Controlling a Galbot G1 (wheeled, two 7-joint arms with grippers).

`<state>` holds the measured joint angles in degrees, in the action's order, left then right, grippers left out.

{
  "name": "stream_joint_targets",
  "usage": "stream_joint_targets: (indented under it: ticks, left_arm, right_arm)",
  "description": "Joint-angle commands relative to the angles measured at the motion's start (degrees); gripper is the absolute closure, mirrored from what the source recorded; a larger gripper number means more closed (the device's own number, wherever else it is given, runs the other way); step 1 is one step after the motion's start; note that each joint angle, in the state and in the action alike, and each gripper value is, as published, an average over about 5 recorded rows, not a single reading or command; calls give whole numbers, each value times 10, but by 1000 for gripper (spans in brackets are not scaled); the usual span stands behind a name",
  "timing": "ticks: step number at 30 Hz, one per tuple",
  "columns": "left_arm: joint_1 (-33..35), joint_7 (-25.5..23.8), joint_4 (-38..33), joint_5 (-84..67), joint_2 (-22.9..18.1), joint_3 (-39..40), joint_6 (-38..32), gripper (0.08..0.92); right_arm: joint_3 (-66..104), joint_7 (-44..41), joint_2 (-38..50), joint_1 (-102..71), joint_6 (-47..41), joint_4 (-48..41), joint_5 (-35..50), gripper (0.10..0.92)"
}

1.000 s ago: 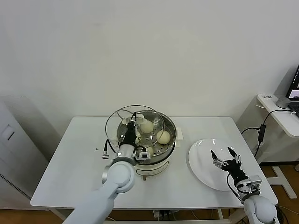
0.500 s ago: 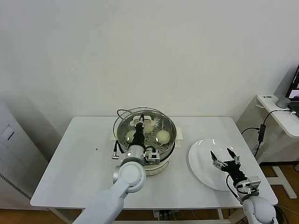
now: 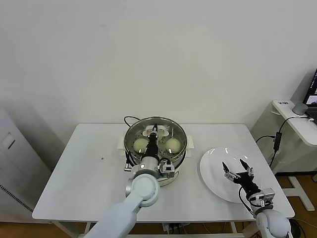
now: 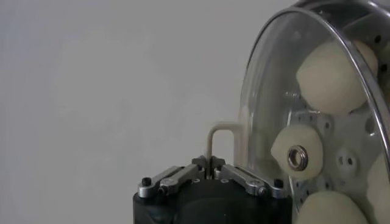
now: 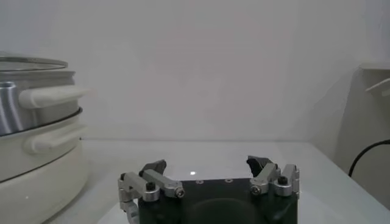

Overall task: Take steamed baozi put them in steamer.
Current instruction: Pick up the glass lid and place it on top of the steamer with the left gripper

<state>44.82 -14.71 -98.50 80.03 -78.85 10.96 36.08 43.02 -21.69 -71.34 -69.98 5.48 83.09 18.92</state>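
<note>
The steamer (image 3: pixel 156 148) sits at the middle of the white table (image 3: pixel 74 173), and the left gripper (image 3: pixel 155 132) is right over it, its fingers closed tight on the cream handle (image 4: pixel 218 139) of the glass lid (image 3: pixel 154 125), which lies flat on top of the steamer in the head view. Through the glass that view shows two steamed baozi (image 3: pixel 173 145) clearly, one on each side of the gripper; the left wrist camera looks through the lid and shows more rounded buns on the perforated tray (image 4: pixel 341 164), plus the pinch on the handle that the head view hides. To the right of the steamer, the right gripper (image 3: pixel 236 170) hovers over the white plate (image 3: pixel 213 168), fingers spread wide apart. The right wrist view adds the steamer's side handles (image 5: pixel 52 96) and its white base (image 5: pixel 36 176).
</note>
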Motion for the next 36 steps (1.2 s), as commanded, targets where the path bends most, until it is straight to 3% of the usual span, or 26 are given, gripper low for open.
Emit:
stream_joint_targets:
  ticks: [1,11,21,26,30,36]
  left_arm:
    - [1,2,6,1,-5,2,0,895]
    - [4,14,15,-19,-5,-1,4,895]
    - [23,67,1,-81,1,3,51,865]
    - [44,61,-56,-157,19,-9,44,727]
    - [86,32,-156,-268,41,-55,-17,615]
    - [177,-12,-276,-671,96,-169,-154,441]
  right_arm:
    - [1,-1,-2,0,1,-2,-1,203]
    - [1,-4,-4,0,3,1,-3,203]
    - [1,-5,-8,0,3,1,-2,203]
    - [0,-6,-8,4,2,2,-1,203]
    - [-1,-10,-8,7,1,7,2,203]
    - [-4,-15,-15,11,-13,15,15,203]
